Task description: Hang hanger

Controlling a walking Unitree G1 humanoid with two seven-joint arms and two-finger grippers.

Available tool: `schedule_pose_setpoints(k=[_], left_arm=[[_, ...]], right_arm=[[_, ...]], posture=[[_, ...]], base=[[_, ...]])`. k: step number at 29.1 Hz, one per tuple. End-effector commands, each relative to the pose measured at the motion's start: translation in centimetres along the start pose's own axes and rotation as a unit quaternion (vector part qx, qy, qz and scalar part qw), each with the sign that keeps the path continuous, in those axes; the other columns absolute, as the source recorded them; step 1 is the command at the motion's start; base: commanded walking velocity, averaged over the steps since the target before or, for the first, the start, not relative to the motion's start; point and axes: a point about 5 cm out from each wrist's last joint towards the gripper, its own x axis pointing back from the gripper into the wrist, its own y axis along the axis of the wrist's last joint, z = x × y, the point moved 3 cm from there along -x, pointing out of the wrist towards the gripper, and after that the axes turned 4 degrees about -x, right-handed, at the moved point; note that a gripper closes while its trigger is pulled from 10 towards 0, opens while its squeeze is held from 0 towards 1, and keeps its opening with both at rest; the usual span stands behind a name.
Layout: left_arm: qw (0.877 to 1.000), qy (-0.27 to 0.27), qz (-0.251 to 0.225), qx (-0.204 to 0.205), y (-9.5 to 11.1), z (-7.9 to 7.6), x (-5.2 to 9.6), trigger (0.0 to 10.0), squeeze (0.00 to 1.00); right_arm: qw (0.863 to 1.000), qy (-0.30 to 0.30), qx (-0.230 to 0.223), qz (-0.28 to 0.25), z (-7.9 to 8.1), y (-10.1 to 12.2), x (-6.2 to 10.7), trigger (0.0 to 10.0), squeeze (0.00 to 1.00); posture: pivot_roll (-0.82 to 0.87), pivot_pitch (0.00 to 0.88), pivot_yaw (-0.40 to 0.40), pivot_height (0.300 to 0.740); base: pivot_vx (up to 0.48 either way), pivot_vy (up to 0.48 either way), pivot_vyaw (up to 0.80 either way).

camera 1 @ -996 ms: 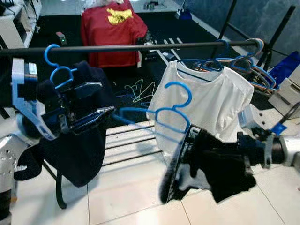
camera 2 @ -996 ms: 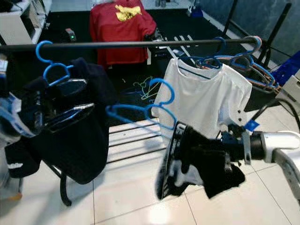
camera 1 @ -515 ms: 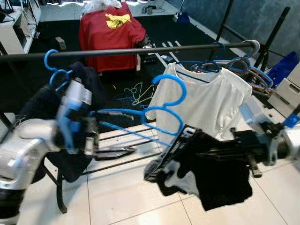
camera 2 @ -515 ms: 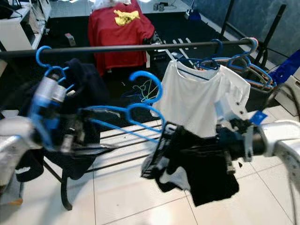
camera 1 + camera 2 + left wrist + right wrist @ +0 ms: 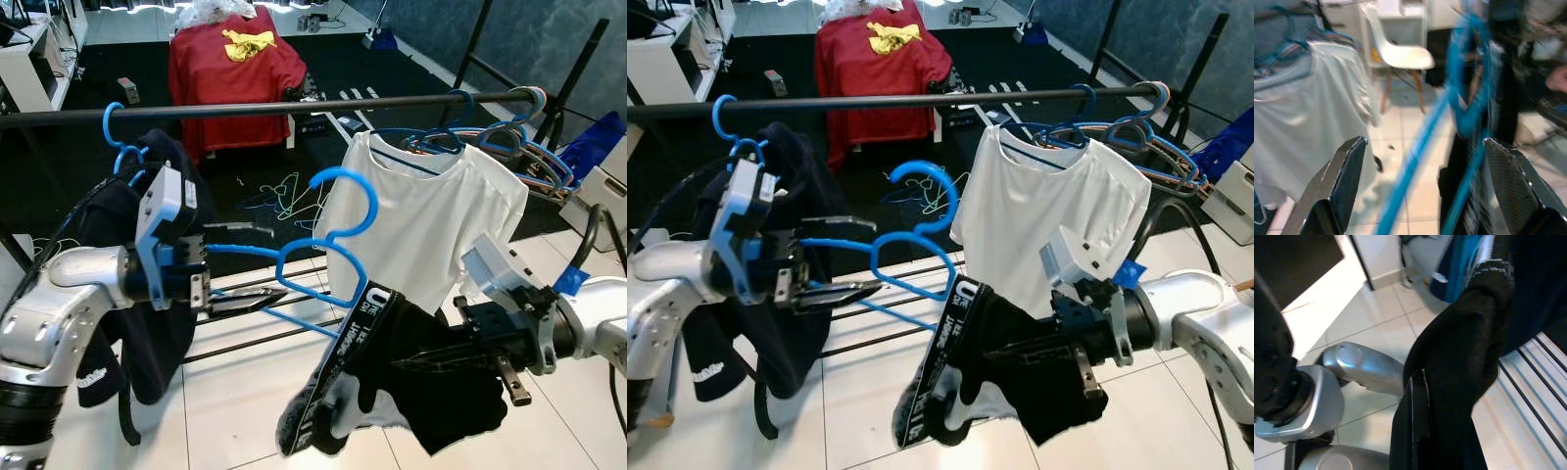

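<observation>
A blue hanger (image 5: 333, 220) with a black garment (image 5: 411, 362) draped on it hangs in the air below the black rail (image 5: 294, 103), its hook up and clear of the rail. My right gripper (image 5: 436, 351) is shut on the black garment at the hanger's right end, one finger (image 5: 1415, 426) pressed against the cloth. My left gripper (image 5: 253, 264) is open, its fingers (image 5: 1344, 181) standing above and below the hanger's left arm (image 5: 1420, 161) without closing on it.
On the rail hang a white T-shirt (image 5: 431, 215), a dark garment (image 5: 162, 323) at the left, and several blue hangers (image 5: 509, 137) at the right end. The rack's base bars (image 5: 265, 304) lie below. A red-covered object (image 5: 230, 73) stands behind; loose hangers (image 5: 284, 191) lie on the dark floor.
My left gripper swung in from the left and now straddles the hanger's left arm. The hanger and garment shifted left, and the waistband end now hangs lower.
</observation>
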Motion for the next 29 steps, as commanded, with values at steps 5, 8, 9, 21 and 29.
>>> schedule_pose_setpoints(k=[5, 8, 9, 21, 29], left_arm=[[0.99, -0.102, 0.095, 0.032, -2.1, -3.4, 2.5, 10.0, 0.0], [0.986, -0.114, 0.11, 0.043, -2.8, -4.1, 2.3, 10.0, 0.0], [0.985, -0.123, 0.113, 0.045, -3.0, -4.5, 2.1, 10.0, 0.0], [0.992, -0.115, -0.051, 0.03, 1.2, -3.9, -0.8, 10.0, 0.0], [0.996, 0.05, -0.08, -0.006, 1.9, 1.3, 0.1, 10.0, 0.0]], right_arm=[[0.998, -0.064, 0.006, 0.004, -1.4, 0.3, 2.0, 0.0, 0.0], [0.997, -0.075, 0.006, 0.002, -1.6, 0.3, 2.2, 0.0, 0.0], [0.997, -0.076, 0.006, 0.003, -1.7, 0.3, 2.2, 0.0, 0.0], [0.998, -0.063, 0.001, 0.025, -1.6, -0.8, 1.1, 0.0, 0.0], [0.999, -0.011, -0.019, 0.042, 0.2, -1.7, 0.2, 0.0, 0.0]], posture=[[-0.04, 0.1, -0.035, 0.74], [-0.03, 0.1, -0.037, 0.74], [-0.03, 0.101, -0.038, 0.74], [-0.04, 0.093, -0.032, 0.74], [-0.04, 0.101, -0.033, 0.74]], base=[[0.0, 0.0, 0.0], [0.0, 0.0, 0.0], [0.0, 0.0, 0.0], [0.0, 0.0, 0.0], [0.0, 0.0, 0.0]])
